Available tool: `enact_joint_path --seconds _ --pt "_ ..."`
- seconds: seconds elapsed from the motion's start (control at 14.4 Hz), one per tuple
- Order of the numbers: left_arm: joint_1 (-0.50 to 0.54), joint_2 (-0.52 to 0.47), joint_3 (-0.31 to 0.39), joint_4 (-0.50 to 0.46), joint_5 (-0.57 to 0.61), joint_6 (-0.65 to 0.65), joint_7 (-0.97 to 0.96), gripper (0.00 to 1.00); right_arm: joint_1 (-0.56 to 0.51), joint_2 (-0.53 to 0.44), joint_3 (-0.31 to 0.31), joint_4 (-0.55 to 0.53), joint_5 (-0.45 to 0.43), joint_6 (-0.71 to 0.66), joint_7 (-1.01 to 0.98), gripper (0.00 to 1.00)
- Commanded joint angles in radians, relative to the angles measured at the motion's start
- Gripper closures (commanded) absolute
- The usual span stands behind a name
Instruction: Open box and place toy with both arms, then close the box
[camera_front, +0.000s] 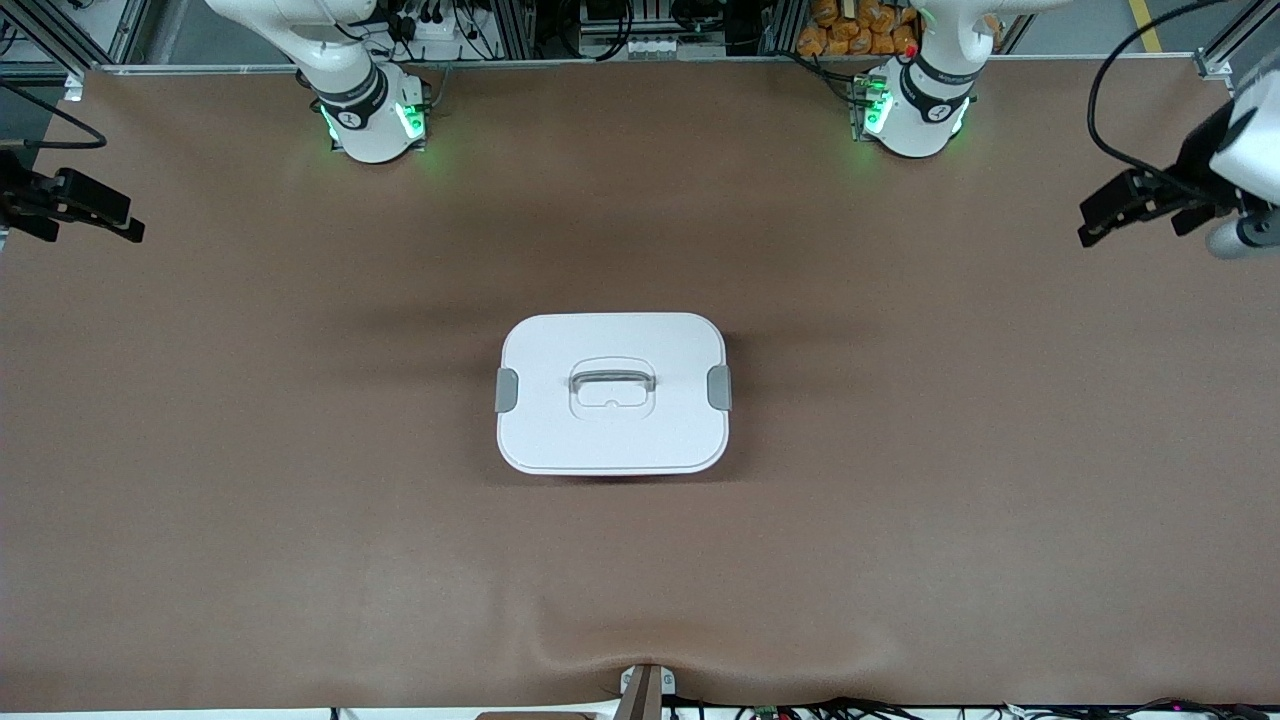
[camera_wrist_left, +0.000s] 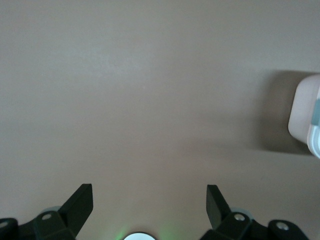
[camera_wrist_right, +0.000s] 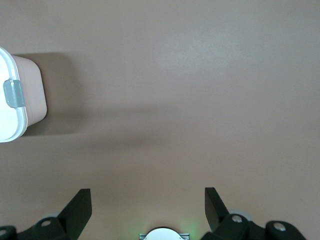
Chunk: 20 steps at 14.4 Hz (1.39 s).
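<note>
The box (camera_front: 612, 392) stands in the middle of the table with its white lid (camera_front: 612, 440) on and both grey side clips (camera_front: 507, 390) down. Its pink wall shows at the edge of the left wrist view (camera_wrist_left: 305, 112) and of the right wrist view (camera_wrist_right: 32, 90). The toy is out of view. My left gripper (camera_front: 1090, 225) (camera_wrist_left: 150, 200) is open and empty, held over bare table at the left arm's end. My right gripper (camera_front: 130, 222) (camera_wrist_right: 147, 202) is open and empty, held over bare table at the right arm's end. Both are well apart from the box.
A brown mat (camera_front: 300, 450) covers the table and bulges a little at the edge nearest the front camera (camera_front: 640, 650). The two arm bases (camera_front: 375, 120) (camera_front: 915, 115) stand along the edge farthest from that camera.
</note>
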Motion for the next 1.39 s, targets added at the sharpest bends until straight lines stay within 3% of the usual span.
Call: enact_joint_path --seconds 0.0,1.32 --pt "-0.03 -0.068 0.03 -0.069 -0.017 0.005 0.019 0.0 -0.014 0.009 0.011 0.023 -0.01 -0.01 -0.009 0.0" --pt "-0.023 -0.098 0.024 -0.062 -0.043 -0.051 -0.001 0.0 -0.015 0.009 0.011 0.023 -0.011 -0.012 -0.009 0.0"
